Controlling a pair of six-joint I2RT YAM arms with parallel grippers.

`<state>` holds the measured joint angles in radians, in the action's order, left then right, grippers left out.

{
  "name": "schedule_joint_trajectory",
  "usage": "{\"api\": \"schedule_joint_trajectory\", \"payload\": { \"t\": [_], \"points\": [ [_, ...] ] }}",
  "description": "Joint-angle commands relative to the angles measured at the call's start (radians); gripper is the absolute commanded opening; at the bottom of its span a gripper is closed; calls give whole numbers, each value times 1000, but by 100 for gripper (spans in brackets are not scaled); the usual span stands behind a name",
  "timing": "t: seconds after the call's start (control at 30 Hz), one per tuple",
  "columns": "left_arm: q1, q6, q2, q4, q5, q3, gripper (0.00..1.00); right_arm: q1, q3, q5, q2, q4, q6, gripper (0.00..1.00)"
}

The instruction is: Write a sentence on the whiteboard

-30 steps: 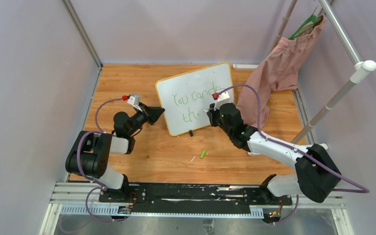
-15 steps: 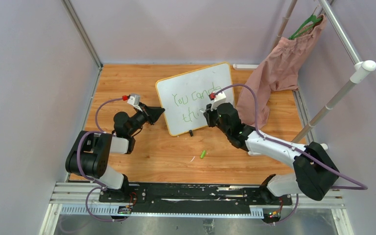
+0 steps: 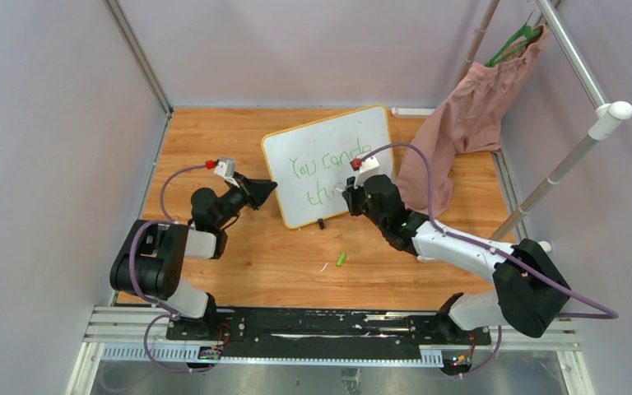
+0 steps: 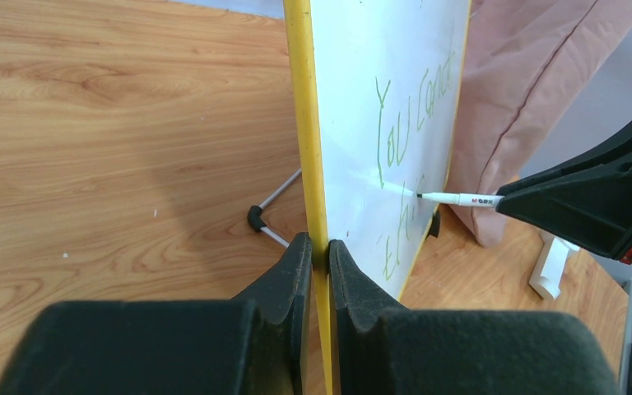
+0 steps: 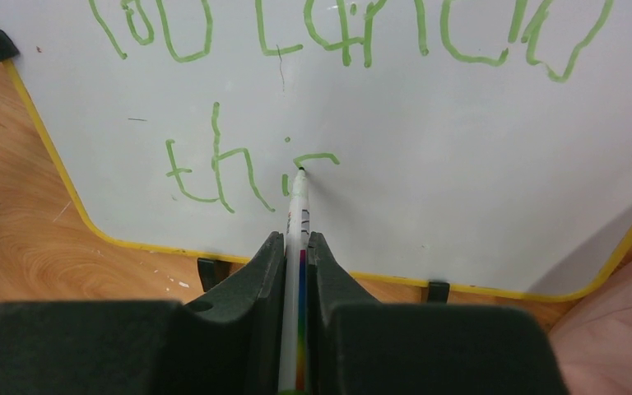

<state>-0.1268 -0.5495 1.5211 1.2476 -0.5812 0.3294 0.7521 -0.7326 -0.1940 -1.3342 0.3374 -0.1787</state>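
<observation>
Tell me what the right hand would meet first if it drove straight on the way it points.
The whiteboard: the marker clamped in the right hand already appears to touch its face at the unfinished last letter of the sentence, so any advance would probably just press the tip harder into it.

Left arm extended toward 2 o'clock, left gripper (image 3: 265,188) pinched on the whiteboard (image 3: 329,156) rim; right arm extended toward 10 o'clock, right gripper (image 3: 350,191) clamping a marker (image 5: 298,197).

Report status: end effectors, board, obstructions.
Left end effector shut on whiteboard edge. Right end effector shut on marker, tip on board, sentence at "thi", next letter begun. Nothing blocking the tip.
</observation>
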Motion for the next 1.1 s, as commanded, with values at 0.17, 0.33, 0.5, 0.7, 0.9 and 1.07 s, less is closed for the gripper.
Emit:
{"api": "schedule_joint_trajectory", "payload": {
  "t": [0.17,0.33,0.5,0.7,0.9,1.07],
  "points": [
    [-19,39,16,-53,-1,8,0,10,27,-70,27,-44,17,0],
    [-19,39,15,-53,-2,8,0,10,24,-98,27,-63,15,0],
    [-19,41,15,-53,-1,8,0,7,21,-122,30,-77,15,0],
    [-19,40,15,-54,-2,8,0,7,18,-130,25,-91,15,0],
    [-19,40,16,-54,-1,8,0,6,12,-129,14,-110,9,0],
    [-19,40,16,-55,-2,8,0,6,12,-115,10,-115,2,0]
  ]
}}
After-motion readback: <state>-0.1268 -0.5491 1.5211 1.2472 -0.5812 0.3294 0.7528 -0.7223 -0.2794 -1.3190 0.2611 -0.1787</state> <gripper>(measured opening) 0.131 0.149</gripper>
